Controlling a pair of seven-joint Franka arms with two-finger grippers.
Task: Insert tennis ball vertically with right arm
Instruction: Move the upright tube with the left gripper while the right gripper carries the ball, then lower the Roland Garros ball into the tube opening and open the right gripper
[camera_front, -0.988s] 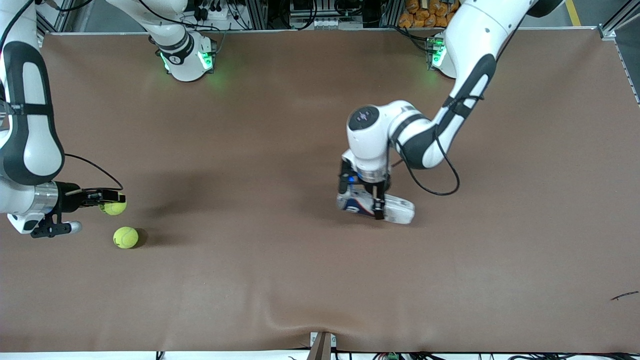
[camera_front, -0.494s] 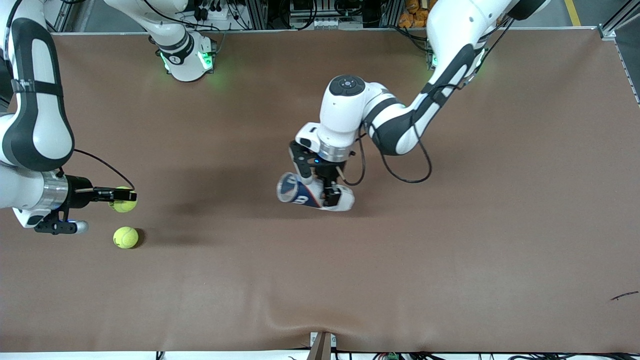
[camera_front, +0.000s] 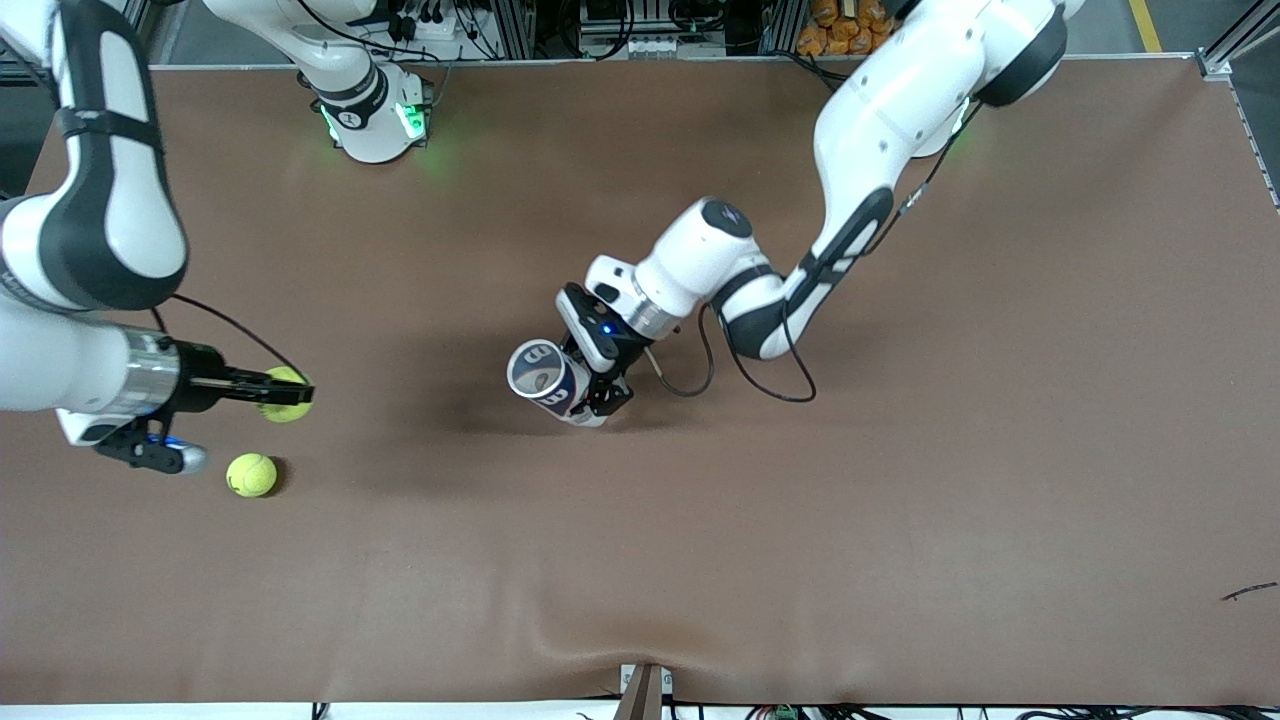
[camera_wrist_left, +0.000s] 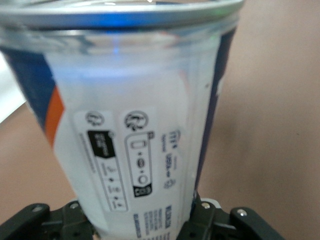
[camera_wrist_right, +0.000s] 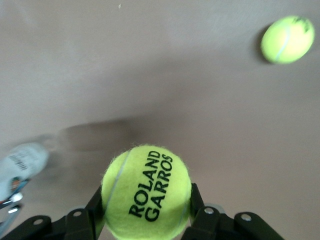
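Note:
My right gripper (camera_front: 287, 394) is shut on a yellow-green tennis ball (camera_front: 284, 392) and holds it in the air over the right arm's end of the table. In the right wrist view the ball (camera_wrist_right: 146, 191), printed ROLAND GARROS, sits between the two black fingers (camera_wrist_right: 98, 200). My left gripper (camera_front: 597, 388) is shut on the lower part of a clear ball can (camera_front: 545, 378) with a blue and white label, held tilted over the middle of the table. Its open mouth points up toward the front camera. The can (camera_wrist_left: 135, 115) fills the left wrist view.
A second tennis ball (camera_front: 251, 475) lies on the brown table (camera_front: 900, 500), below my right gripper and nearer to the front camera; it shows in the right wrist view too (camera_wrist_right: 288, 39). A small bracket (camera_front: 645, 690) sits at the table's near edge.
The left arm has carried the can toward the right arm's end and tipped its mouth upward. The right gripper has moved its ball toward the middle.

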